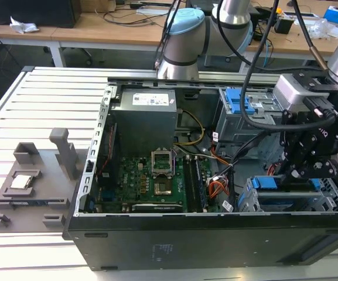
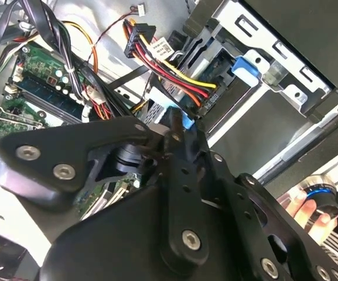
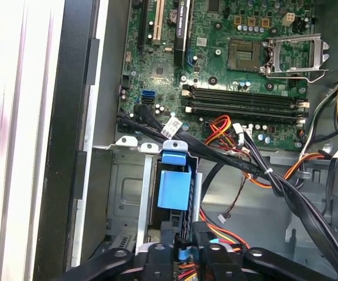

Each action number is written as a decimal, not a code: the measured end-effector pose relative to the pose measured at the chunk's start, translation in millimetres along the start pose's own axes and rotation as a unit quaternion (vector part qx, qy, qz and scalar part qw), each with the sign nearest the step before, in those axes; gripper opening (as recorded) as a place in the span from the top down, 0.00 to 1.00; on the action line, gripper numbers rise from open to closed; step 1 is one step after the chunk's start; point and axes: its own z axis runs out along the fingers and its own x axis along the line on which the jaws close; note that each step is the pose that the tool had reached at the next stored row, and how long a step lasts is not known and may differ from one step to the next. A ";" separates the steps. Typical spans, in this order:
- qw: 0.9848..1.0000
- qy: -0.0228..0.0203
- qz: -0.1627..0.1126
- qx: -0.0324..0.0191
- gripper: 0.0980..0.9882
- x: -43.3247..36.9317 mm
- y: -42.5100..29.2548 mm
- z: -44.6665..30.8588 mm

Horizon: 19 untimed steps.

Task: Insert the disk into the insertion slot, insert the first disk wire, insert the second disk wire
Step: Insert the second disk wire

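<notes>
The disk [image 1: 286,201] lies in the insertion slot [image 1: 246,202] at the case's front corner, on the exterior view's right. Its blue carrier [image 3: 174,188] shows between the slot's grey metal walls [image 3: 125,196]. A plug with yellow, red and black wires [image 2: 207,98] sits against the disk's end beside the blue carrier [image 2: 248,64]. My gripper [image 1: 296,174] hangs right over that end of the disk. In both wrist views its fingers are closing on a small black connector with a blue tip [image 3: 183,253], which is close to the wired plug [image 2: 185,120].
The motherboard [image 3: 239,70] fills the case floor beside the slot. Bundles of black, orange and red cables [image 3: 256,170] cross between board and bay. A taller grey cage with a blue clip [image 1: 239,102] stands behind. A hand [image 2: 300,206] shows past the case edge.
</notes>
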 end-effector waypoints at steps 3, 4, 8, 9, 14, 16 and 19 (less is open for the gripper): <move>1.000 0.002 0.000 0.000 0.94 -3.1 -0.2 -0.2; 1.000 0.002 0.000 0.000 0.94 -4.6 -0.4 -0.3; 1.000 0.002 0.000 0.000 0.94 -4.8 -0.4 -0.2; 1.000 0.002 0.000 0.000 0.94 -4.8 -0.4 -0.2; 1.000 0.001 0.000 0.000 0.94 -3.9 -0.4 -0.2; 1.000 -0.001 0.000 0.000 0.94 -2.6 -0.2 -0.2; 1.000 -0.009 -0.001 0.001 0.94 0.0 0.0 -0.2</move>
